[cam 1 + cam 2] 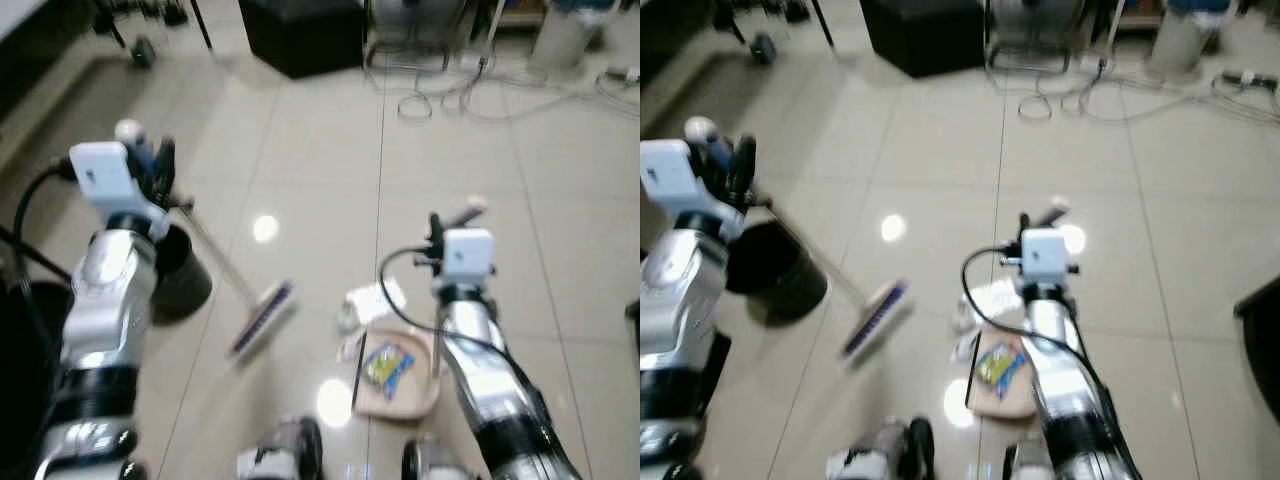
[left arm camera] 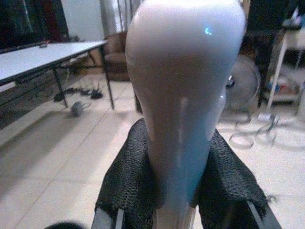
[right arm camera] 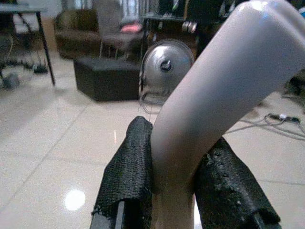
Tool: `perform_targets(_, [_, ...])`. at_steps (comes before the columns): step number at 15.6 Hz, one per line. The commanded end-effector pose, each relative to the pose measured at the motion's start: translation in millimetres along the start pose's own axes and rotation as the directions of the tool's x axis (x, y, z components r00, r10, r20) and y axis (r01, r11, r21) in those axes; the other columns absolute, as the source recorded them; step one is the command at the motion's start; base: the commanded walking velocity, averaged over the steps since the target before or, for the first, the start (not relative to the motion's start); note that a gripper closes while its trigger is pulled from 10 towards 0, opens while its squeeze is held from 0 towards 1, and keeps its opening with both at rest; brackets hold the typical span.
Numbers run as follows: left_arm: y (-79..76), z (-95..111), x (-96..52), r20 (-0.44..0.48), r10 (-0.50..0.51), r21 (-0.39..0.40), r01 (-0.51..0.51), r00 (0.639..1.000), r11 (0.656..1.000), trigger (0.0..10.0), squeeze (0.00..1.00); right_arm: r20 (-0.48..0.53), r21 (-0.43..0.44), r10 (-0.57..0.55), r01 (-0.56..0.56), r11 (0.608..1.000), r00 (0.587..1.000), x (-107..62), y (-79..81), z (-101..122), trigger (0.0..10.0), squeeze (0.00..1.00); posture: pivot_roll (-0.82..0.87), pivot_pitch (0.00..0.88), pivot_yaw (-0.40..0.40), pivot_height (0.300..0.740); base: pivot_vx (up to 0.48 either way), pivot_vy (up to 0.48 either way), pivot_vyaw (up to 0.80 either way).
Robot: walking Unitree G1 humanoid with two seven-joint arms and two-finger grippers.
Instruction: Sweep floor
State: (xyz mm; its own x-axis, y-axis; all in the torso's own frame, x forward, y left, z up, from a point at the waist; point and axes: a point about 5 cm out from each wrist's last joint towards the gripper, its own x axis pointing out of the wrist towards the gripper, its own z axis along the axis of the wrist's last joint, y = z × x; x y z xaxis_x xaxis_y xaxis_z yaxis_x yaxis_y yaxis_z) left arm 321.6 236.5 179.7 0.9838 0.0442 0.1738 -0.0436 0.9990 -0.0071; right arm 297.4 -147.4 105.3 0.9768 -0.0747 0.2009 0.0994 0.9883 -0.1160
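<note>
Left eye view: left end effector (image 1: 150, 160) clamped on the broom handle (image 2: 183, 95); broom head (image 1: 262, 318) rests on the tiled floor (image 1: 320, 180), left of the dustpan (image 1: 398, 375). Right end effector (image 1: 450, 222) clamped on the dustpan's upright handle (image 3: 214, 100). Dustpan lies on the near floor with a yellow wrapper (image 1: 386, 365) inside. White paper scraps (image 1: 375, 300) lie just beyond it. Black bin (image 1: 180, 270) stands beside the left arm.

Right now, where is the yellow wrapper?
The yellow wrapper lies in the beige dustpan on the floor, beside the right arm, right of the broom head.
</note>
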Motion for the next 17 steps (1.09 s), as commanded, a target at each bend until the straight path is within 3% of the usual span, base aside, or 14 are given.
perform_targets(1, [8.1,-17.7,-7.6,-0.100,0.008,0.034,-0.004,0.995,0.999,10.0,0.00,0.052,0.054,-0.042,0.039,0.998,0.998,0.9,-8.5,18.5,10.0,0.00,0.04,0.021,0.102,0.740,0.000,0.000,0.00])
perform_targets(3, [9.9,-24.1,-16.3,-0.119,0.001,0.076,0.008,0.993,0.997,10.0,0.00,0.087,0.111,-0.087,0.077,0.991,0.992,-9.9,-25.1,37.9,10.0,0.00,0.03,0.003,0.115,0.740,0.000,0.000,0.00])
perform_targets(6, [10.1,-24.3,-18.9,-0.118,0.003,0.125,0.012,0.993,0.992,10.0,0.00,0.118,0.131,-0.077,0.061,0.990,0.990,-10.1,-33.3,57.2,10.0,0.00,0.03,0.000,0.118,0.740,0.000,0.000,0.00])
perform_targets(9, [-0.1,-15.9,-26.4,-0.088,-0.051,0.137,0.063,0.995,0.989,10.0,0.00,0.047,0.124,0.001,-0.007,0.992,0.999,3.2,-41.4,78.4,10.0,0.00,0.04,0.000,0.122,0.740,0.000,0.000,0.00])
perform_targets(12, [-23.2,-13.8,-39.6,-0.089,-0.133,0.130,0.144,0.987,0.981,10.0,0.00,0.064,0.147,0.002,-0.011,0.989,0.998,21.4,-50.8,107.0,10.0,0.00,0.04,0.000,0.116,0.740,0.000,0.000,0.00])
perform_targets(17, [-36.3,-18.4,-50.1,-0.108,-0.138,0.123,0.151,0.985,0.981,10.0,0.00,0.058,0.183,0.011,-0.021,0.983,0.998,26.9,-49.5,129.0,10.0,0.00,0.04,0.000,0.057,0.740,0.000,0.000,0.00])
